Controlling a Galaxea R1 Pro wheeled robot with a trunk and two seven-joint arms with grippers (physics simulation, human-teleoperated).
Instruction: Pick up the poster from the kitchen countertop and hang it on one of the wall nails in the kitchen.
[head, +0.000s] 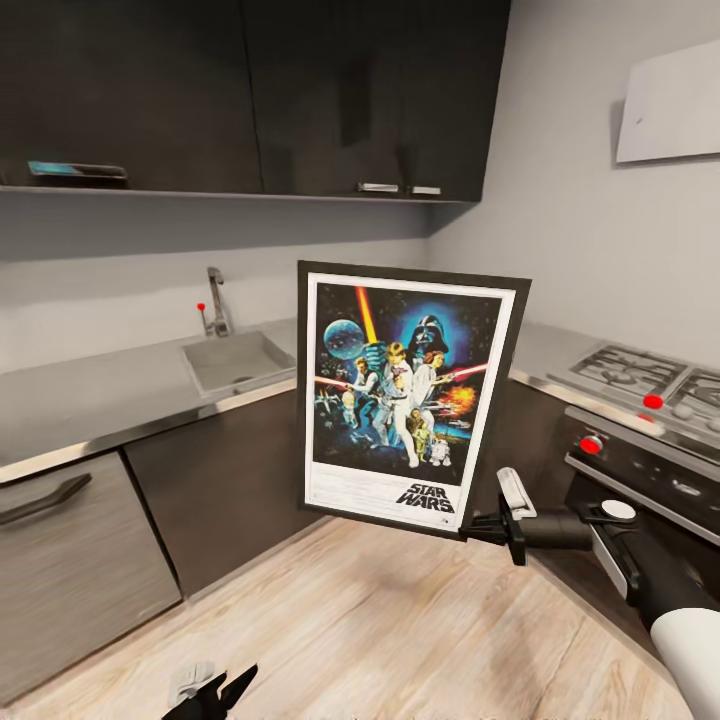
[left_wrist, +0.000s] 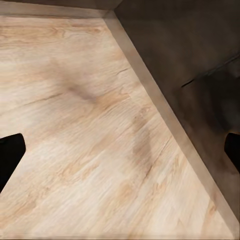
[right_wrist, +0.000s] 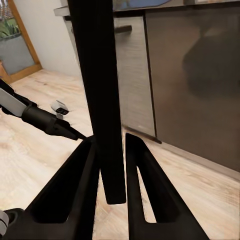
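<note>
Clamping the poster by its lower right corner, the right gripper holds it upright at frame centre. Left gripper, lower left, spreads wide and empty above the floor.

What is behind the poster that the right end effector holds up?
Behind the poster lies the corner of the kitchen countertop, with dark cabinet fronts below. The corner itself is covered. The right end effector grips its lower edge.

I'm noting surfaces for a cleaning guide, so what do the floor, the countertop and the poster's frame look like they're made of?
The floor looks like light wood plank or laminate: visible grain and board seams, matte. The kitchen countertop appears grey and smooth with a thin metallic edge, possibly steel or polished stone; here it reads more satin than mirror. The poster has a plain black frame, matte, wood or plastic; which one cannot be told.
</note>
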